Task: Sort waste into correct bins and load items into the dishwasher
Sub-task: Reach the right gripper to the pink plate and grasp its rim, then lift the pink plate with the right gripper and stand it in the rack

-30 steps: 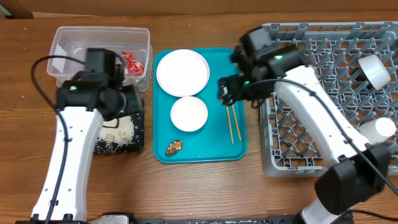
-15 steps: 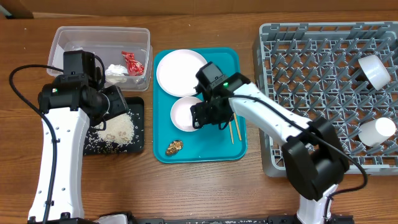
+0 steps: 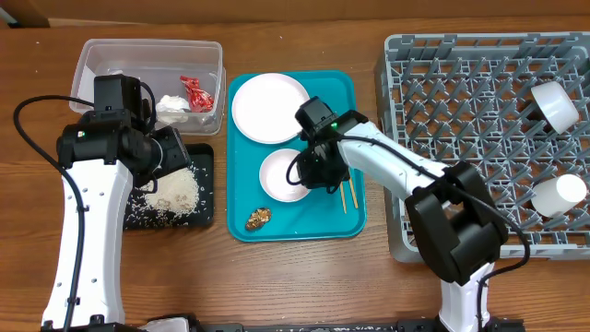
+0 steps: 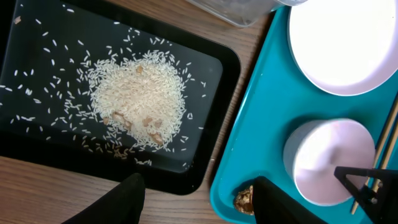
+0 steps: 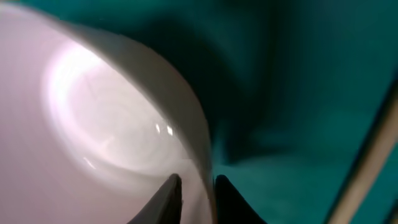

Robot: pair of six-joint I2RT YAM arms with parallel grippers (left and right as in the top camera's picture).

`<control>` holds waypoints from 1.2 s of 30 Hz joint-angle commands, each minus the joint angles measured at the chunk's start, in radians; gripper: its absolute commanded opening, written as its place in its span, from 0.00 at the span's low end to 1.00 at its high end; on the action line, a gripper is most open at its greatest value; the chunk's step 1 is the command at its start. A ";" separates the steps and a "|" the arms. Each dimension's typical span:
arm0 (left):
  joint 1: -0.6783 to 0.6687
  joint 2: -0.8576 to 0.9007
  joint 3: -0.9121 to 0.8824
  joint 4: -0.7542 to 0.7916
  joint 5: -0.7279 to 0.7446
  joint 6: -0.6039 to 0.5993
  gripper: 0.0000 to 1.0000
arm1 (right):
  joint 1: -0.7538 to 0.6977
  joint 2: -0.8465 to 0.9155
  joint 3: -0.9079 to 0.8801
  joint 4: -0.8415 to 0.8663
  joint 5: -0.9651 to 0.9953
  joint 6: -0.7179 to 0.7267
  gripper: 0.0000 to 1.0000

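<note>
Waste first: the red wrapper (image 3: 195, 90) and the tissue wad (image 3: 171, 106) sit in the clear tub (image 3: 111, 55), and the rice (image 3: 175, 192) is heaped in the black tray (image 3: 210, 198), so we'd call the sorting mostly done. The brown food scrap (image 3: 258, 219) lies on the teal tray (image 3: 327, 92), not yet binned.

Over at the dish rack (image 3: 461, 92), a white cup (image 3: 557, 104) and a second white piece (image 3: 562, 191) are loaded at the far right edge.

Now the action: the right claw (image 5: 198, 193) is pinched onto the rim of the small bowl (image 3: 284, 175), one finger inside and one outside, the bowl resting on the teal tray between plate and scrap. The left claw (image 4: 196, 183) hangs roughly half open and empty, above the black tray.

Left to do, as we judge it: this bowl, the plate (image 3: 269, 108) and the chopsticks (image 3: 348, 195) into the rack, and the scrap to a bin.
</note>
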 commanded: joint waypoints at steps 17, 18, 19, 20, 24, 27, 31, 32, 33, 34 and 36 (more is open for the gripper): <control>0.003 -0.015 0.019 0.003 -0.007 -0.003 0.63 | -0.121 -0.252 0.224 -0.169 0.364 -0.025 0.04; 0.003 -0.015 0.019 0.004 -0.007 -0.003 0.63 | -0.138 -0.267 0.233 -0.164 0.408 -0.025 0.04; 0.003 -0.015 0.019 0.004 -0.007 -0.003 0.63 | -0.158 -0.284 0.238 -0.153 0.457 -0.025 0.04; 0.003 -0.015 0.019 0.005 -0.007 -0.003 0.63 | -0.178 -0.298 0.240 -0.137 0.513 -0.026 0.04; 0.003 -0.014 0.019 0.013 -0.007 -0.003 0.64 | -0.263 -0.323 0.240 -0.027 0.757 -0.091 0.04; 0.004 -0.014 0.019 0.026 -0.007 -0.003 0.66 | -0.342 -0.319 0.239 0.102 0.893 -0.165 0.04; 0.003 -0.014 0.019 0.040 -0.014 -0.003 0.69 | -0.486 -0.311 0.239 0.336 0.926 -0.279 0.04; 0.003 -0.014 0.019 0.042 -0.020 -0.003 0.70 | -0.517 -0.307 0.239 0.378 0.926 -0.279 0.04; 0.003 -0.014 0.019 0.047 -0.027 -0.002 0.70 | -0.548 -0.303 0.239 0.417 0.926 -0.282 0.04; 0.003 -0.014 0.019 0.052 -0.029 -0.003 0.70 | -0.575 -0.298 0.239 0.444 0.926 -0.290 0.04; 0.003 -0.014 0.019 0.065 -0.030 -0.003 0.72 | -0.625 -0.278 0.239 0.486 0.927 -0.343 0.04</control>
